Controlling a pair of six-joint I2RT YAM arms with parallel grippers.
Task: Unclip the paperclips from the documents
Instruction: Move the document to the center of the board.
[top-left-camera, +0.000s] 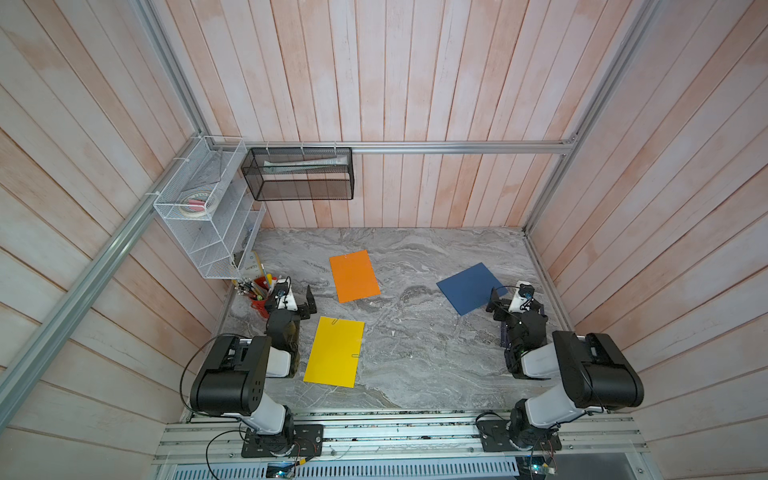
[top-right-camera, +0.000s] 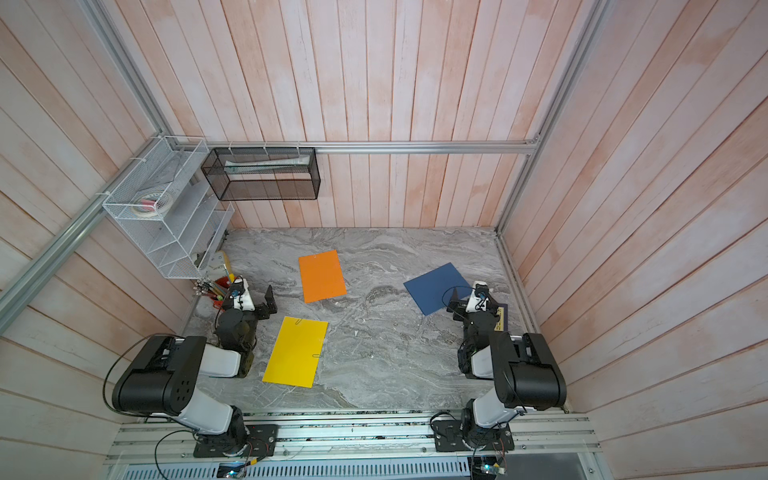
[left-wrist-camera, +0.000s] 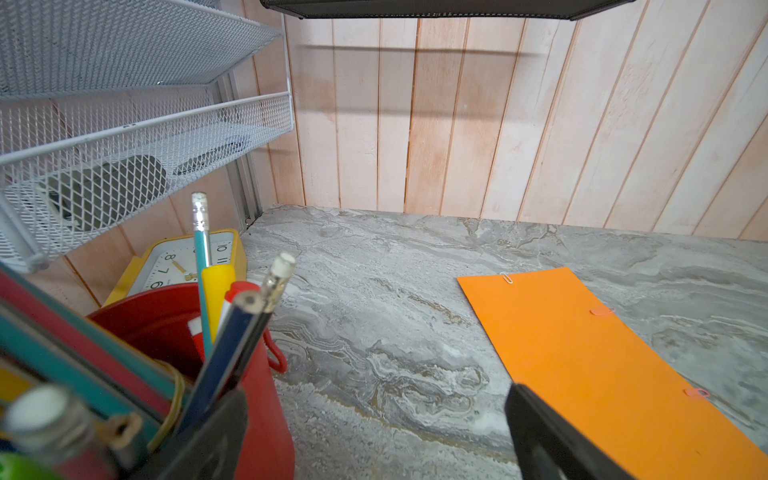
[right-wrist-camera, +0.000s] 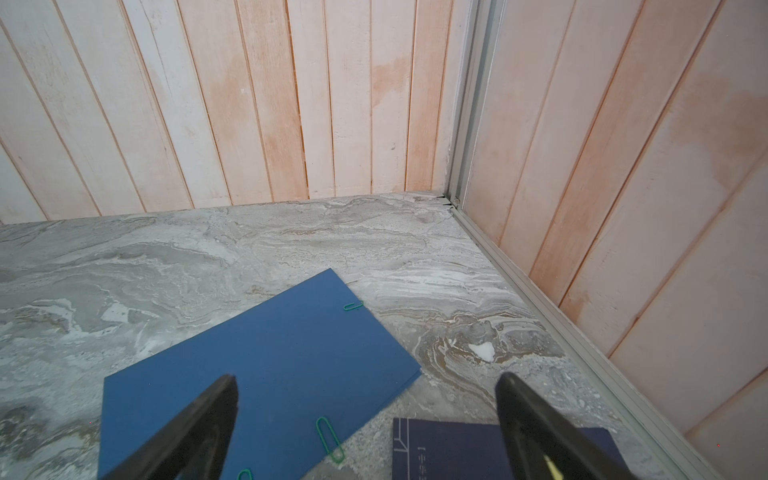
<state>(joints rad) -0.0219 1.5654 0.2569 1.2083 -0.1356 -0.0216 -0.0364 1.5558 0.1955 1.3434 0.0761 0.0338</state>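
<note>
Three flat sheets lie apart on the counter (top-left-camera: 415, 345). The orange document (top-left-camera: 354, 276), toward the back edge, has a silvery paperclip (left-wrist-camera: 506, 277) near the middle of its back short edge and two pink paperclips (left-wrist-camera: 601, 311) along a long side. The yellow document (top-left-camera: 334, 351), front left, bears two wire clips (top-left-camera: 333, 321). The dark blue document (top-left-camera: 471, 289), near the right edge, bears three green paperclips (right-wrist-camera: 330, 439)

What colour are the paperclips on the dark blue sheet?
Green. The paperclips on the dark blue sheet show best in the right wrist view.
</note>
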